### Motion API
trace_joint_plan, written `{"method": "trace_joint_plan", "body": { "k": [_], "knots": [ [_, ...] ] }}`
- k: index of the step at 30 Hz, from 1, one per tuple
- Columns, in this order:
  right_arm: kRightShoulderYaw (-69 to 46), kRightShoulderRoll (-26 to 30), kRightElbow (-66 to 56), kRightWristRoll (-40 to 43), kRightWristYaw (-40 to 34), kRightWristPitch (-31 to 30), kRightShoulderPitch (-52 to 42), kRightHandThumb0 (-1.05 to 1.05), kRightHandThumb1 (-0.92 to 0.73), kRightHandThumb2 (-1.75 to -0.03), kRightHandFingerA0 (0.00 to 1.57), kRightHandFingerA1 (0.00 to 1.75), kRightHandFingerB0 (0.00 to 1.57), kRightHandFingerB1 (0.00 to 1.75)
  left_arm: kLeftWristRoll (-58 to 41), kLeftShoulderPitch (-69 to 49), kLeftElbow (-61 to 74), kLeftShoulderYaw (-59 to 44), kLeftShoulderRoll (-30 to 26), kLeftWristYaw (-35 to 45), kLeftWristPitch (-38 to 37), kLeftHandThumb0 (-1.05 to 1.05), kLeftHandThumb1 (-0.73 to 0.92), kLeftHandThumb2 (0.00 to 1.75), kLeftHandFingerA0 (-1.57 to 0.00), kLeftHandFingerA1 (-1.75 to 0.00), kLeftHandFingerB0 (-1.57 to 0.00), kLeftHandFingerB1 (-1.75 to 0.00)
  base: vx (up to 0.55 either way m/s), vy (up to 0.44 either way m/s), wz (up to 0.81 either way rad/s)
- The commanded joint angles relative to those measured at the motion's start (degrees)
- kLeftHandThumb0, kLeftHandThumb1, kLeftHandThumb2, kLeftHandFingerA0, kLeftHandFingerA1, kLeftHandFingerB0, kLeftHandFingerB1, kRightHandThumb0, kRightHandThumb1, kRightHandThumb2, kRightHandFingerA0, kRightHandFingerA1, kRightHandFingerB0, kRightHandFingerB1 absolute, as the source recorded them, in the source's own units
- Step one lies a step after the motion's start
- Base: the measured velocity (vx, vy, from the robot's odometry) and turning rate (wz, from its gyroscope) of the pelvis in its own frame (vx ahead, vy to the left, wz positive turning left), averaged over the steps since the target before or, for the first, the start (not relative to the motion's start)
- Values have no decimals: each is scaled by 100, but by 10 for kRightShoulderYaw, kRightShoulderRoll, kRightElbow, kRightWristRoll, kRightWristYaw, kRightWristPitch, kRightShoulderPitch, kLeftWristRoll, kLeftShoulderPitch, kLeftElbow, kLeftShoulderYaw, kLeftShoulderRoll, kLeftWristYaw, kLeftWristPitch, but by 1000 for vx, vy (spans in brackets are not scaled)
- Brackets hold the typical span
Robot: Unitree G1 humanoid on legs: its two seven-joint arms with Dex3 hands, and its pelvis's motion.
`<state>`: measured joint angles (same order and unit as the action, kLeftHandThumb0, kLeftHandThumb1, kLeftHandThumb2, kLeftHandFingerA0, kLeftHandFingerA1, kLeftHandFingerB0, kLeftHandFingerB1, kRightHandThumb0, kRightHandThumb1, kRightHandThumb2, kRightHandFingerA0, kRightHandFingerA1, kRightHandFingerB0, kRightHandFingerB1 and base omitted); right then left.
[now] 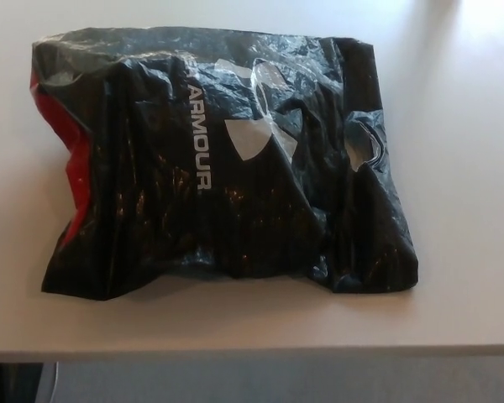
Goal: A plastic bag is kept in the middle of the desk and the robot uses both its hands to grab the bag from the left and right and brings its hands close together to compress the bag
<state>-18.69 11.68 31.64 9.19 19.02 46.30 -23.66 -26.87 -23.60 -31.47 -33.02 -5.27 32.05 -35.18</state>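
Bag (227, 164) lay flat mid-desk (462, 168), long axis running left-right, red edge toward left side. We saw neither hand in view, so could not tell finger state or nearer arm. Both flanks stood open for approach.

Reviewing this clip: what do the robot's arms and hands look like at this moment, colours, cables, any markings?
Neither arm nor hand shows in the head view, so nothing can be said of their look. Only the black plastic bag with white lettering and a red left side lies on the white desk.
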Motion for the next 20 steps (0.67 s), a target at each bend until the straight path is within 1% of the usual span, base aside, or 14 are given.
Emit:
{"method": "trace_joint_plan", "body": {
  "k": [1, 6, 7, 8, 11, 12, 13, 14, 15, 16, 17, 18, 19, 20],
  "knots": [
    [18, 11, -57, 36, 39, -21, -34, -79, -79, -112, 0, 35, 7, 28, -51, -9, 25, 5, -1, 72, -15, -82, 77, 107, -6, -42, -6, -37, 0, 0, 0],
    [27, 6, -119, 42, 36, -57, -71, -78, -76, -111, 0, 35, 8, 28, -58, -19, 55, 3, 1, 77, -20, -79, 79, 108, -3, -41, -6, -36, 0, 0, 0],
    [28, 7, -123, 41, 34, -60, -70, -78, -76, -110, 0, 35, 9, 28, -58, -19, 58, 3, 2, 77, -23, -79, 80, 108, -5, -42, -2, -36, 0, 0, 0],
    [28, 8, -127, 40, 33, -61, -69, -78, -75, -111, 0, 35, 10, 29, -60, -18, 57, 3, 3, 79, -23, -75, 76, 107, -7, -43, -3, -37, 0, 0, 0],
    [26, 14, -131, 35, 33, -62, -66, -81, -77, -111, 0, 34, 10, 28, -66, -17, 55, 1, 8, 88, -23, -78, 77, 107, -4, -42, -10, -36, 0, 0, 0],
    [25, 14, -128, 33, 32, -60, -65, -82, -76, -110, 0, 33, 10, 27, -63, -17, 55, 2, 6, 88, -25, -66, 73, 109, -2, -43, -7, -37, 0, 0, 0],
    [24, 15, -128, 31, 32, -60, -64, -82, -76, -110, 0, 34, 9, 27, -61, -16, 50, 2, 6, 91, -30, -71, 92, 77, -10, -32, -10, -22, 0, 0, 0],
    [24, 18, -126, 29, 33, -57, -63, -79, -76, -109, 0, 34, 11, 28, -58, -17, 49, 2, 7, 90, -33, -65, 92, 72, -11, -31, -9, -23, 0, 0, 0],
    [23, 20, -121, 27, 34, -53, -61, -79, -76, -109, 0, 34, 11, 28, -56, -18, 50, 2, 9, 86, -33, -65, 92, 72, -11, -31, -9, -23, 0, 0, 0],
    [23, 20, -119, 28, 35, -53, -61, -79, -75, -109, 0, 35, 13, 28, -56, -20, 54, 3, 10, 86, -33, -72, 92, 74, -11, -32, -12, -22, 0, 0, 0],
    [24, 21, -118, 30, 37, -53, -60, -78, -75, -109, 0, 35, 12, 28, -57, -23, 59, 3, 12, 86, -33, -67, 73, 109, -3, -43, -7, -37, 0, 0, 0],
    [24, 21, -118, 29, 36, -52, -60, -74, -89, -72, 6, 28, 8, 22, -57, -23, 59, 4, 12, 87, -33, -66, 74, 109, -3, -43, -6, -37, 0, 0, 0],
    [24, 21, -119, 26, 34, -51, -60, -74, -89, -72, 6, 28, 8, 22, -58, -23, 59, 4, 12, 88, -33, -66, 74, 109, -3, -43, -6, -37, 0, 0, 0],
    [25, 21, -122, 26, 34, -52, -62, -79, -77, -110, 0, 34, 11, 28, -59, -23, 59, 4, 12, 87, -31, -69, 73, 108, -5, -43, -4, -37, 0, 0, 0]
  ]
}}
